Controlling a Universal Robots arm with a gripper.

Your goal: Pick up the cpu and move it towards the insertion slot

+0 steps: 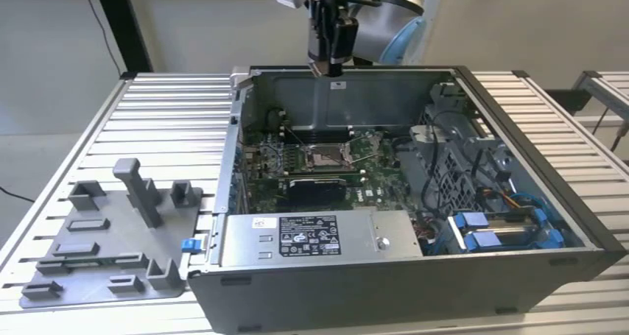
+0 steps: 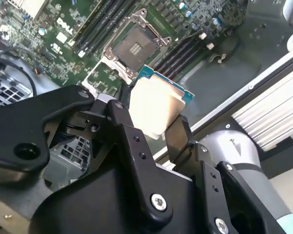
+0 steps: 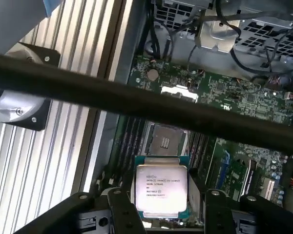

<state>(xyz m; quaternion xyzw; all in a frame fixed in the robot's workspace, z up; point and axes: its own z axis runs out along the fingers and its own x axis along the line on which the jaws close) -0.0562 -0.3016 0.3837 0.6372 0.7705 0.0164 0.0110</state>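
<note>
My gripper (image 1: pixel 326 70) hangs high over the back wall of the open computer case (image 1: pixel 521 121), shut on the cpu. In both wrist views the cpu (image 2: pixel 155 105) (image 3: pixel 161 191), a thin pale silvery square with a green rim, is pinched flat between the two black fingers (image 2: pixel 178 139) (image 3: pixel 197 192). The insertion slot (image 1: pixel 325 156) (image 2: pixel 135 47) (image 3: pixel 164 141) is a metal-framed socket on the green board, down inside the case. It lies well below the cpu and slightly ahead of it, uncovered, with its levers swung back.
A grey tray (image 1: pixel 108 235) with plastic blocks and posts lies on the slatted metal table (image 1: pixel 167 114) at the exterior view's left. Inside the case sit a power supply (image 1: pixel 314 235), cables and blue-tabbed drive bays (image 1: pixel 501 228). A dark bar (image 3: pixel 146 105) crosses the first wrist view.
</note>
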